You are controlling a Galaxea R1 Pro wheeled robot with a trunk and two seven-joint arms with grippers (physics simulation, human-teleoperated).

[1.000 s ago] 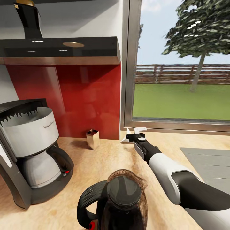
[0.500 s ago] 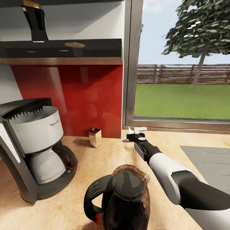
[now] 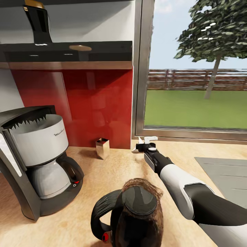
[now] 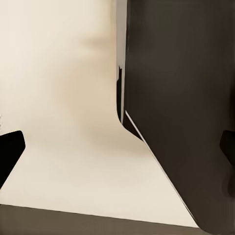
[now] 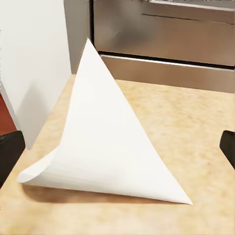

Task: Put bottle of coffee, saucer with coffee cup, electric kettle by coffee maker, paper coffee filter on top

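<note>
In the head view the right gripper (image 3: pixel 144 143) sits at centre frame, stretched to the back of the countertop (image 3: pixel 85 192) below the window sill. Its fingers stand wide apart with nothing between them yet. The paper filter (image 5: pixel 105 147) lies just ahead of it in the right wrist view, a white cone resting on the wood, its open mouth at lower left of that frame. In the head view only a white sliver of the filter (image 3: pixel 134 149) peeks out beside the gripper.

The coffee maker (image 3: pixel 37 161) stands at left, the kettle (image 3: pixel 135 216) at bottom centre. The bottle (image 3: pixel 37 20) is on the shelf (image 3: pixel 65 51), upper left.

Whether the left gripper is open or closed, I cannot tell.

The likely risk is the thin paper: closing on it may crush the cone, or push it against the window frame so it slips free.
</note>
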